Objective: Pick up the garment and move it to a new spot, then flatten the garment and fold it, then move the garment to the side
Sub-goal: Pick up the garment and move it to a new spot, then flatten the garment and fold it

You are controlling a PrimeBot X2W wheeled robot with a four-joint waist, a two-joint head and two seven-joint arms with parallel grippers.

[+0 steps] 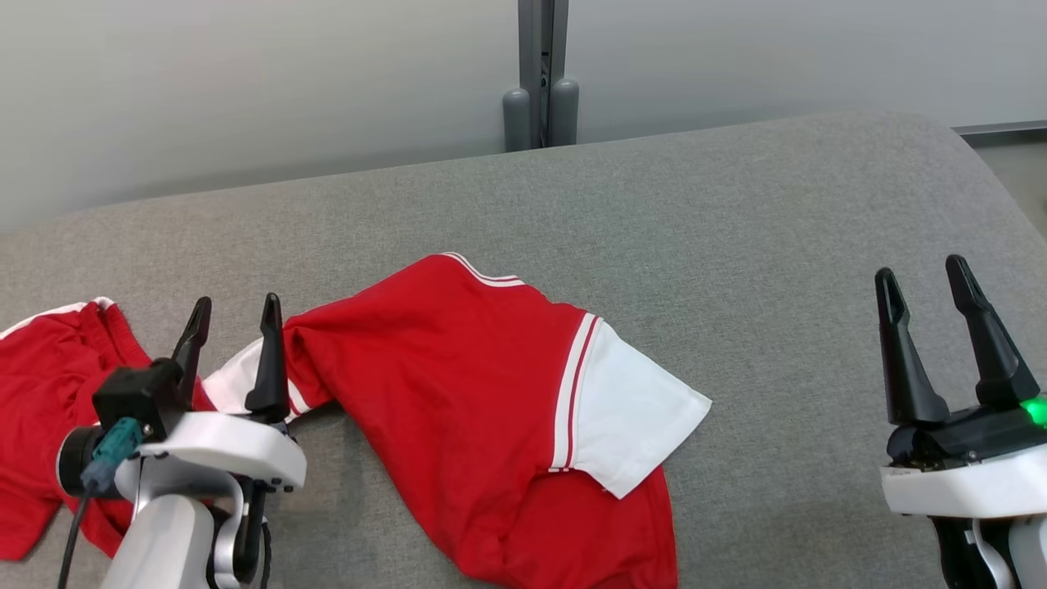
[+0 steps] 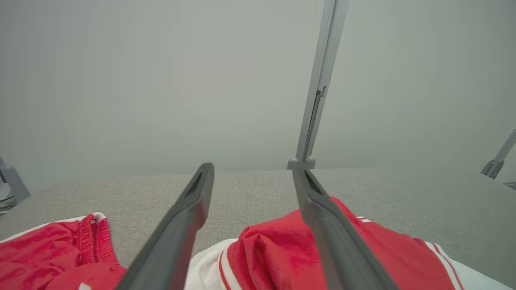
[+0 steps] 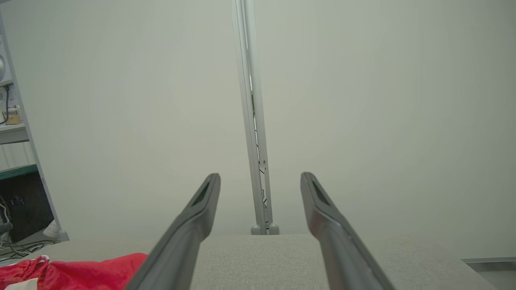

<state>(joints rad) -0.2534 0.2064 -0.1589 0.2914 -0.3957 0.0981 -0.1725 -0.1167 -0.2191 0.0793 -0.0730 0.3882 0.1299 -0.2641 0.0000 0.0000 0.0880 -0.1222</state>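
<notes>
Garment: we see the garment [image 1: 458,384], a red shirt with white sleeves and red-and-white stripes at the seams. It lies crumpled on the grey padded surface [image 1: 736,245], left of centre in the head view.
Its lie: it is not flat. The red body runs from the middle of the surface down toward the near edge, creased and partly doubled over.
White sleeve: one white sleeve [image 1: 630,417] lies spread on the shirt's right side, its corner pointing right.
Other sleeve: we find the other white sleeve [image 1: 233,380] bunched at the shirt's left end, just under the left gripper.
Left gripper: the left gripper [image 1: 235,304] hangs over that left end. Its two dark fingers stand spread apart with nothing between them. In the left wrist view we see bare grey fabric in the gap, and the red cloth of the shirt lies below the right-hand finger.
Right gripper: the right gripper [image 1: 921,268] sits at the lower right, well apart from the garment. Its fingers are wide and empty over bare surface, and a green light [image 1: 1037,409] glows on its base.
Red cloth: further left lies a red cloth [image 1: 49,384] with white trim and a gathered band. We cannot tell whether it is part of the shirt.
Background: a grey post [image 1: 540,74] stands behind the far edge, against a pale wall [image 1: 245,82].
</notes>
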